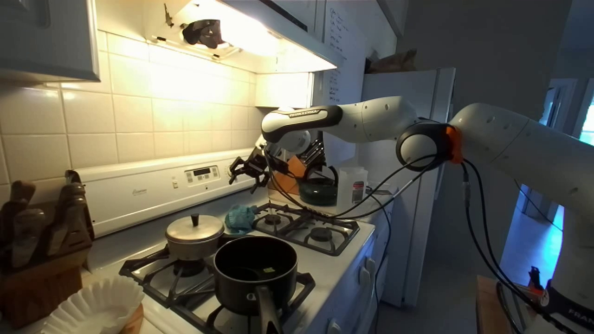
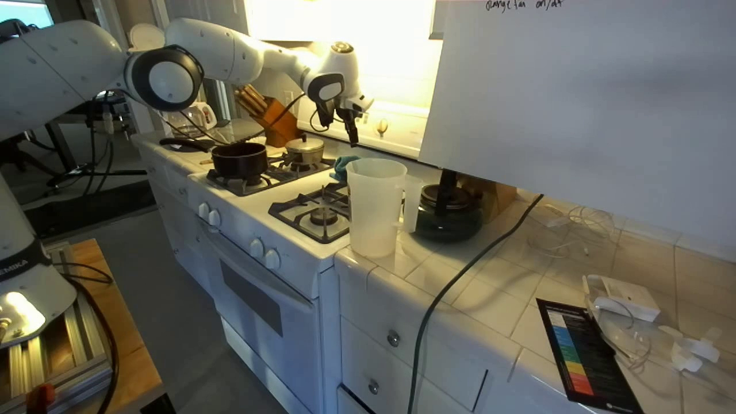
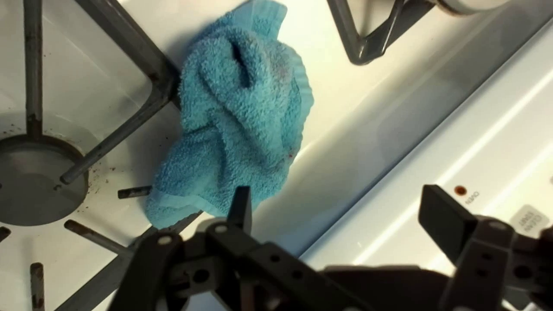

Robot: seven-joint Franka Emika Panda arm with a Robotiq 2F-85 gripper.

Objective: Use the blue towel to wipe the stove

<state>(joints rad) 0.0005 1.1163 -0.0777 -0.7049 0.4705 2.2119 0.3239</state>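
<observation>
The blue towel (image 1: 240,220) lies crumpled on the white stove (image 1: 321,264), between the two sets of burner grates and near the back panel. It also shows in an exterior view (image 2: 342,168), partly behind a jug. In the wrist view the towel (image 3: 246,108) touches a grate corner and covers part of the grate. My gripper (image 1: 242,184) is open and empty, above the stove near the back panel. In the wrist view the gripper (image 3: 336,190) has its fingers wide apart; the left finger overlaps the towel's lower edge in the picture, and the right one is over the back panel.
A dark saucepan (image 1: 255,273) and a lidded metal pot (image 1: 195,239) stand on the burners on one side. A plastic jug (image 2: 375,215) and a dark green kettle (image 2: 448,221) stand on the counter beside the stove. A range hood (image 1: 297,39) hangs above.
</observation>
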